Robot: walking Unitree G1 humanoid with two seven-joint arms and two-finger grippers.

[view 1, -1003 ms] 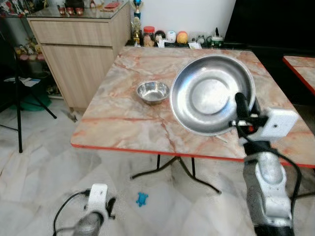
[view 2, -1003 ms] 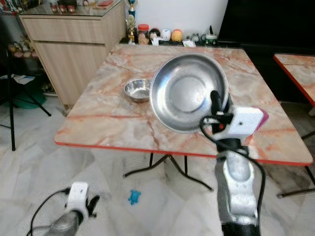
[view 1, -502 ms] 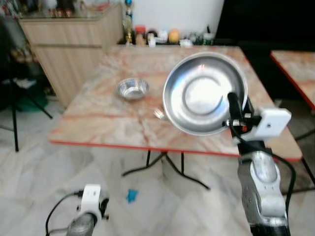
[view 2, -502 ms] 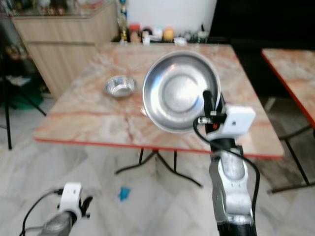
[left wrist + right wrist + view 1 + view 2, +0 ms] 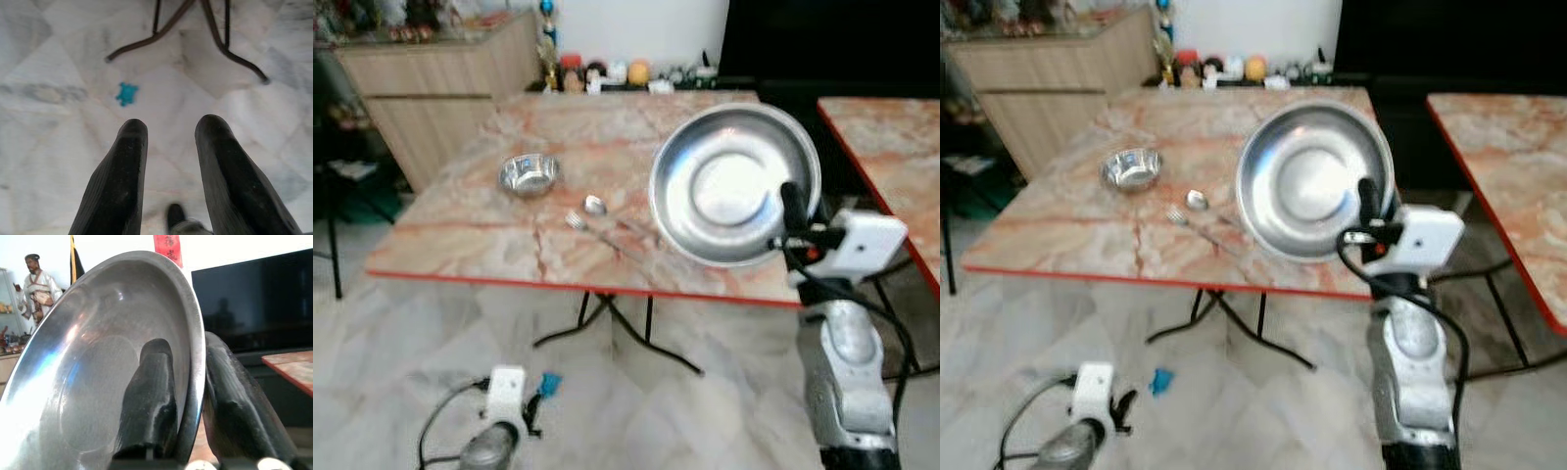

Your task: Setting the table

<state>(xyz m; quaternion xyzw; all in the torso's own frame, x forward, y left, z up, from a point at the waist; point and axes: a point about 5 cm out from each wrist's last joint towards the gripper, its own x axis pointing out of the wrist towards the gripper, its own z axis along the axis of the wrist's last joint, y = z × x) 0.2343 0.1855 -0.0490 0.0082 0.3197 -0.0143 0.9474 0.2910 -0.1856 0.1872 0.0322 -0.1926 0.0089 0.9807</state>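
The left hand (image 5: 168,166) hangs idle with fingers parted over the floor, while the right hand (image 5: 793,220) clamps the steel plate (image 5: 734,186) by its rim, tilted above the worktop (image 5: 460,235), being carried to the right, away from the fork (image 5: 592,231), spoon (image 5: 602,208) and small bowl (image 5: 530,173).

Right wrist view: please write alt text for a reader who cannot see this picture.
The right gripper pinches the rim of a large steel plate, one black finger inside the plate and one behind it. The plate stands tilted on edge; behind are a dark screen and a figurine.
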